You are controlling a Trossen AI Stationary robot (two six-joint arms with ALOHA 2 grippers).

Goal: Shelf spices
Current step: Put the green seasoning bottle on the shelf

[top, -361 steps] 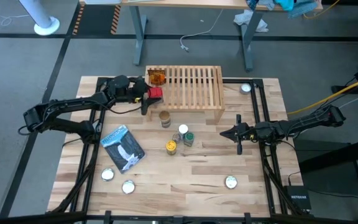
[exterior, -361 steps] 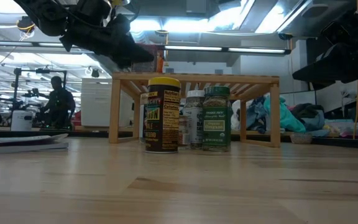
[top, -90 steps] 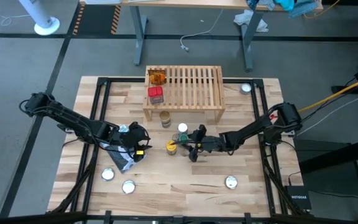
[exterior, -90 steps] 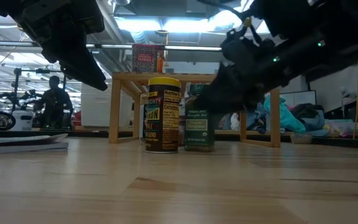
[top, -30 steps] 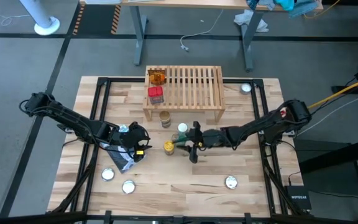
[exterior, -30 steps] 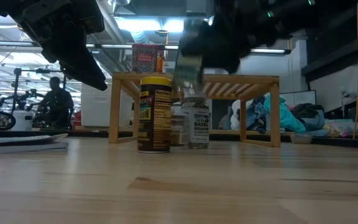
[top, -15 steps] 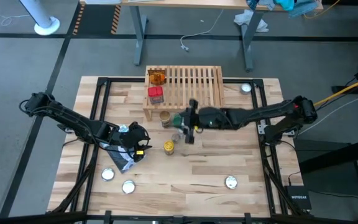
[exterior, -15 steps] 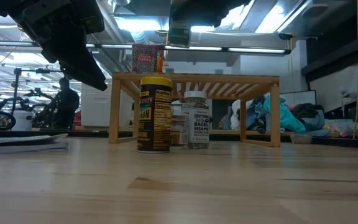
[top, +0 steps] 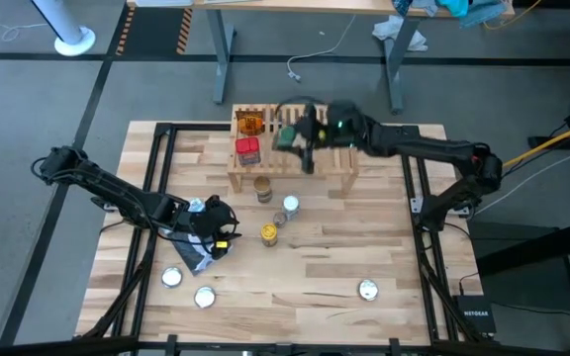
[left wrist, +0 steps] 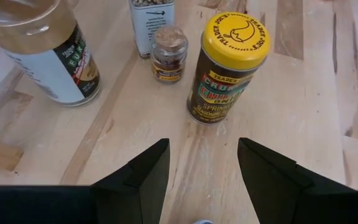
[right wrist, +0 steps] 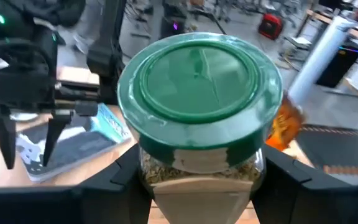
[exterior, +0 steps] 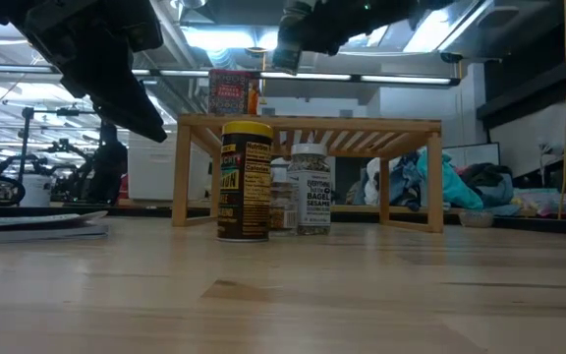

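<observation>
My right gripper (top: 302, 134) is shut on a green-lidded spice jar (right wrist: 201, 106) and holds it in the air over the light-wood shelf (top: 330, 148). An orange packet (top: 251, 124) and a red tin (top: 248, 150) sit on the shelf's left end. Four jars stand on the table before the shelf: tan lid (top: 262, 188), white lid (top: 291, 205), a small clear jar (top: 280, 220) and yellow lid (left wrist: 232, 68). My left gripper (left wrist: 202, 152) hangs open just left of them, nothing between its fingers. My right gripper pinches the jar's glass body just below the green lid (right wrist: 197, 165), one finger (right wrist: 126, 171) on each side. The arm reaches in level from the table's right. The jar is lifted clear above the shelf (exterior: 285, 44), somewhat tilted.
A blue-and-white pouch (top: 188, 237) lies under my left arm. Flat silver discs lie at the near left (top: 171, 278) (top: 204, 296), near right (top: 367, 290) and far right (top: 392, 140). The black frame rails run along both table sides.
My right gripper has carried the green-lidded jar up off the table beside the other jars and toward the far edge, ending over the shelf. The jar stays in its hold. The yellow-, white- and tan-lidded jars stay where they were.
</observation>
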